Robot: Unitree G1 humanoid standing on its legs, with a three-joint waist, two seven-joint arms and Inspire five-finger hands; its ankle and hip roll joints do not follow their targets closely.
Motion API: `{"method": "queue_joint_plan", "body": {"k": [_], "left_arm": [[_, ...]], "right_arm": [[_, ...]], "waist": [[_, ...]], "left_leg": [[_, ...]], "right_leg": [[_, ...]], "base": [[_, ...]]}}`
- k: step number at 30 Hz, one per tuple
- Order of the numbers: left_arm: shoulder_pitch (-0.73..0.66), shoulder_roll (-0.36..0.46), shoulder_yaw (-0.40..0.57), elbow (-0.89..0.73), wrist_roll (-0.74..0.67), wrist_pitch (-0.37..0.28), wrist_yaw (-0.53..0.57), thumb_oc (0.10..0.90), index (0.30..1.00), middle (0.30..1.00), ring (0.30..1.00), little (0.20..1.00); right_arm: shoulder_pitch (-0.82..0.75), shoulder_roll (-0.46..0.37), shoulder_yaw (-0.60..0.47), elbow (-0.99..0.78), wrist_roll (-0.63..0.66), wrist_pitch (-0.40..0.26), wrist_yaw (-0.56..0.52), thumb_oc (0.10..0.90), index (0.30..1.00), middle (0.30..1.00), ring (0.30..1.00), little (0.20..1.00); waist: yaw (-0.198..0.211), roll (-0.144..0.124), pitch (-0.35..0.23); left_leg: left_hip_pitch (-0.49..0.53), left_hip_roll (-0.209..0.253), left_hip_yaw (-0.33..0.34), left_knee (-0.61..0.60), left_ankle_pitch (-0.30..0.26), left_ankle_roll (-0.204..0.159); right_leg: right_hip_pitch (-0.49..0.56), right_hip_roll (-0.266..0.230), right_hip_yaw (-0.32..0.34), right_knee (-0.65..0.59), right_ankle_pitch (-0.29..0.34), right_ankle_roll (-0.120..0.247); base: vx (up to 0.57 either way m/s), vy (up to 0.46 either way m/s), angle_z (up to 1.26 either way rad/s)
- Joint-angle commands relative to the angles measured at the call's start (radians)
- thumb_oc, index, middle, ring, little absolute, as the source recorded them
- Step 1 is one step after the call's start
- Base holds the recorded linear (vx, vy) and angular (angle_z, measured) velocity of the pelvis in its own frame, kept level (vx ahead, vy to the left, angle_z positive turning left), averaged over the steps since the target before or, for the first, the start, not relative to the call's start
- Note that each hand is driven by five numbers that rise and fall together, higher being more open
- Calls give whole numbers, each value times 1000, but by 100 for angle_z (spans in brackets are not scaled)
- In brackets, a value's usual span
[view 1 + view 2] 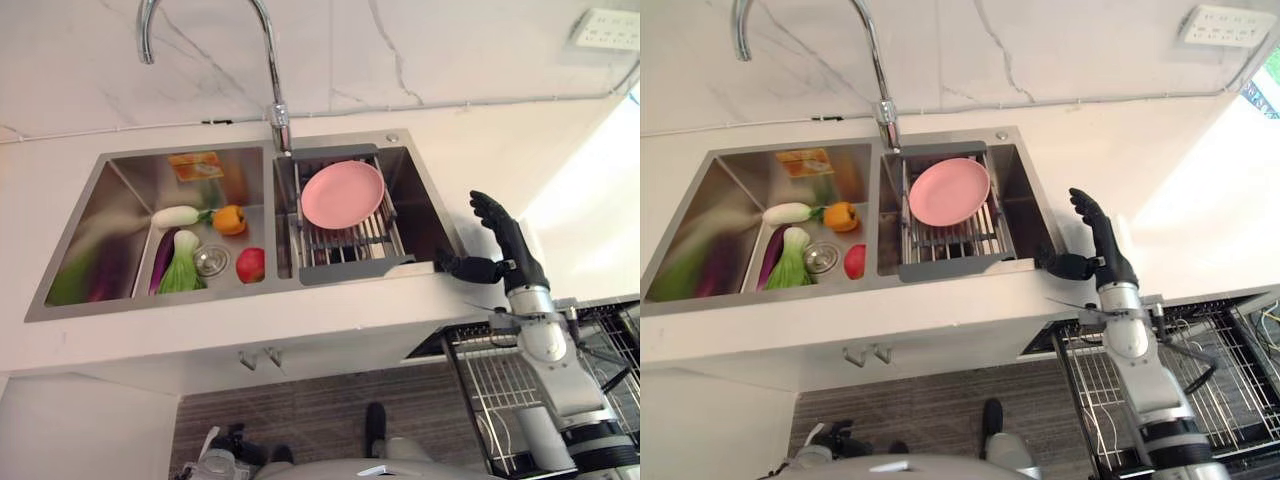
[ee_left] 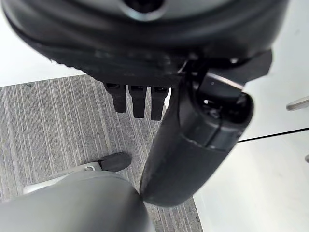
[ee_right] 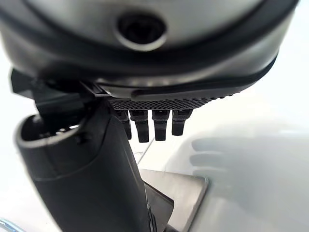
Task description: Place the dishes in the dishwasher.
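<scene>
A pink plate (image 1: 343, 193) lies tilted on a metal drying rack (image 1: 345, 240) set in the right basin of the steel sink (image 1: 85, 240). My right hand (image 1: 507, 243) is down at the white counter just right of the sink, fingers straight and open, thumb pointing toward the sink's corner, holding nothing. The dishwasher's wire rack (image 1: 500, 385) is pulled out below the counter at the lower right, under that arm. In the left wrist view my left hand (image 2: 145, 99) hangs low over the striped floor beside a white cabinet front, fingers straight and empty.
The left basin holds vegetables: a white radish (image 1: 175, 215), an orange pepper (image 1: 229, 219), bok choy (image 1: 182, 265), a purple eggplant (image 1: 161, 259) and a red tomato (image 1: 250, 264). A tall curved tap (image 1: 268, 60) rises behind the sink. A wall socket (image 1: 607, 30) sits at the upper right.
</scene>
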Motion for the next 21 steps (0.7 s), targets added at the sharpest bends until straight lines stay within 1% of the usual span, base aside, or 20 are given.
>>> {"method": "queue_joint_plan", "body": {"k": [1,2,4,6,14,15,17,18,20,21], "left_arm": [[1,44,-43,58,33,-3,-12,800,900,900,900,900],[3,46,-56,57,36,-5,-15,800,900,900,900,900],[2,46,-58,57,36,-6,-15,800,900,900,900,900],[3,46,-77,59,40,-8,-16,800,900,900,900,900],[6,51,-108,64,54,-10,-21,800,900,900,900,900],[6,51,-108,65,54,-10,-21,800,900,900,900,900],[7,58,-113,71,54,-11,-19,800,900,900,900,900],[7,57,-113,71,54,-11,-19,800,900,900,900,900],[8,60,-117,77,57,-12,-17,800,900,900,900,900],[8,60,-116,77,57,-12,-17,800,900,900,900,900]], "right_arm": [[-141,-41,6,-47,-82,-76,-15,800,900,900,900,900],[-191,-73,33,-31,-118,-75,-23,800,900,900,900,900],[-213,-87,45,-23,-131,-74,-29,800,900,900,900,900],[-270,-112,87,1,-164,-65,-34,800,900,900,900,900],[-401,-163,208,32,-204,-62,-12,800,900,900,900,900],[-402,-163,208,32,-204,-62,-12,800,900,900,900,900],[-445,-198,278,44,-235,-66,14,800,900,900,900,900],[-448,-198,280,46,-235,-66,13,800,900,900,900,900],[-479,-212,332,63,-259,-66,27,800,900,900,900,900],[-482,-212,334,64,-259,-67,26,800,900,900,900,900]], "waist": [[34,-47,-38],[43,-44,-42],[43,-41,-42],[53,-36,-48],[65,-23,-52],[65,-23,-52],[70,-21,-56],[69,-20,-56],[72,-21,-59],[71,-21,-58]], "left_leg": [[-56,3,30,27,26,-18],[-52,7,29,21,30,-24],[-50,10,26,18,32,-27],[-49,14,20,16,35,-32],[-50,15,3,14,38,-36],[-50,15,3,14,38,-36],[-47,18,-4,13,35,-36],[-47,18,-4,13,35,-36],[-41,18,-3,11,31,-36],[-41,18,-3,11,31,-36]], "right_leg": [[68,-116,-15,18,-147,142],[76,-112,-23,14,-153,139],[79,-110,-26,14,-155,138],[89,-107,-33,14,-162,134],[103,-101,-41,14,-173,126],[103,-101,-41,14,-173,126],[107,-101,-43,14,-177,125],[107,-101,-43,14,-177,125],[114,-102,-44,14,-181,124],[114,-101,-44,14,-181,124]], "base": [[59,-57,8],[39,-35,13],[43,-44,13],[65,-64,14],[32,-23,10],[29,-16,9],[41,-16,8],[41,-9,4],[33,-6,3],[34,-10,3]]}}
